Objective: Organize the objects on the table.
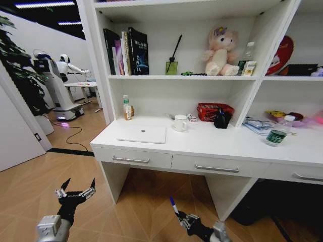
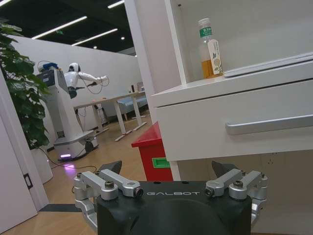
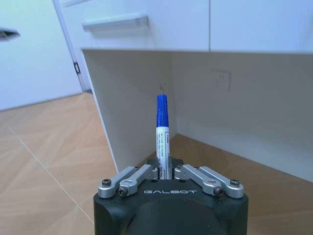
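1. Left gripper (image 1: pixel 78 187): black body, silver metal linkage bars, dark pointed fingertips (image 2: pixel 111 166).
2. Left wrist segment: silver-grey housing.
3. Right gripper (image 3: pixel 166 172): black body, silver linkage bars fixed with dark round screws.
4. Marking: "GALBOT" in pale lettering across each black gripper body.
5. Right wrist: grey cuff behind black fingers.

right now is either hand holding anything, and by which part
The right hand is shut on a blue marker, gripping its lower end so the capped tip points up. The left hand is open and holds nothing.
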You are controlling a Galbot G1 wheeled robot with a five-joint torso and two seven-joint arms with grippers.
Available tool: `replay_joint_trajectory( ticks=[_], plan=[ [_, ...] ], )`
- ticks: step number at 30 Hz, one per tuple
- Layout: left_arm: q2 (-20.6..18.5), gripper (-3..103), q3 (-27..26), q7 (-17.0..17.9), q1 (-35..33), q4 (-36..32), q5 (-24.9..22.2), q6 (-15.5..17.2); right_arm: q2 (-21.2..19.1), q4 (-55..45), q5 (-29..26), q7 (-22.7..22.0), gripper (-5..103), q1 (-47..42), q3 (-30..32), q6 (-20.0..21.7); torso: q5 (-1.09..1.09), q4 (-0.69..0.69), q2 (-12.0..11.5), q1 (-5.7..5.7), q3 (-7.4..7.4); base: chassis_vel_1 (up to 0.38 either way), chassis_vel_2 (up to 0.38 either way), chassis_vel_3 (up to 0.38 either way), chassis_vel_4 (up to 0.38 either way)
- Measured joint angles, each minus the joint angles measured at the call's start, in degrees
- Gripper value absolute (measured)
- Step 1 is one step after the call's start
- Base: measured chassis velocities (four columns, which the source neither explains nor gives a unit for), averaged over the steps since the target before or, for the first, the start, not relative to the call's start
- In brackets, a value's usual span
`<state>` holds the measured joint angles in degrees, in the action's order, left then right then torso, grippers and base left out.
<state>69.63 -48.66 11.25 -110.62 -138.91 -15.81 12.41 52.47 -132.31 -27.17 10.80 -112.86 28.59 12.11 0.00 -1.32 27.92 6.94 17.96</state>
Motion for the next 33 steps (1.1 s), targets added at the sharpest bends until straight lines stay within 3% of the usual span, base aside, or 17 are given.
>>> replay_joint_trajectory(
  ticks=[3, 5, 8, 15, 19, 22, 25, 33],
  plan=[
    [0.0, 100, 0.0, 0.0, 0.0, 0.0, 0.0, 0.0, 1.6, -5.1, 1.7, 0.4, 10, -5.5, 1.8, -1.1, -0.01, -0.02, 0.0, 0.00, 0.01, 0.000, 0.000, 0.000, 0.000],
    [0.0, 100, 0.0, 0.0, 0.0, 0.0, 0.0, 0.0, 3.6, -10.0, 5.9, 0.4, 10, -9.2, 1.2, -2.2, -0.01, -0.01, 0.2, 0.04, 0.09, 0.000, 0.000, 0.000, 0.000],
    [0.0, 100, 0.0, 0.0, 0.0, 0.0, 0.0, 0.0, 5.7, -11.9, 10.4, 0.0, 10, -10.9, 0.3, -2.5, -0.02, 0.00, 0.7, 0.26, 0.36, 0.000, 0.000, 0.000, 0.000],
    [0.0, 100, 0.0, 0.0, 0.0, 0.0, 0.0, 0.0, 7.2, -11.9, 12.6, -2.3, 10, -9.4, 3.2, -4.3, 0.00, 0.00, 2.1, 0.86, 1.26, 0.000, 0.000, 0.000, 0.000],
    [0.0, 100, 0.0, 0.0, 0.0, 0.0, 0.0, 0.0, 7.2, -11.6, 11.7, -5.2, 10, -5.2, 8.4, -8.9, 0.00, 0.00, 3.3, 1.33, 1.97, 0.000, 0.000, 0.000, 0.000],
    [0.0, 100, 0.0, 0.0, 0.0, 0.0, 0.0, 0.0, 7.5, -11.5, 9.6, -7.0, 10, -3.3, 10.1, -9.5, 0.00, 0.00, 3.9, 1.55, 2.32, 0.000, 0.000, 0.000, 0.000],
    [0.0, 100, 0.0, 0.0, 0.0, 0.0, 0.0, 0.0, 8.6, -11.3, 2.9, -10.9, 10, 0.6, 12.5, -7.4, 0.00, -0.01, 5.0, 2.00, 2.97, 0.000, 0.000, 0.000, 0.000],
    [0.0, 100, 0.0, 0.0, 0.0, 0.0, 0.0, 0.0, 10.9, -11.2, -2.7, -15.0, 10, 3.7, 16.5, -5.0, -0.01, -0.01, 6.8, 2.72, 4.07, 0.000, 0.000, 0.000, 0.000]
  ],
)
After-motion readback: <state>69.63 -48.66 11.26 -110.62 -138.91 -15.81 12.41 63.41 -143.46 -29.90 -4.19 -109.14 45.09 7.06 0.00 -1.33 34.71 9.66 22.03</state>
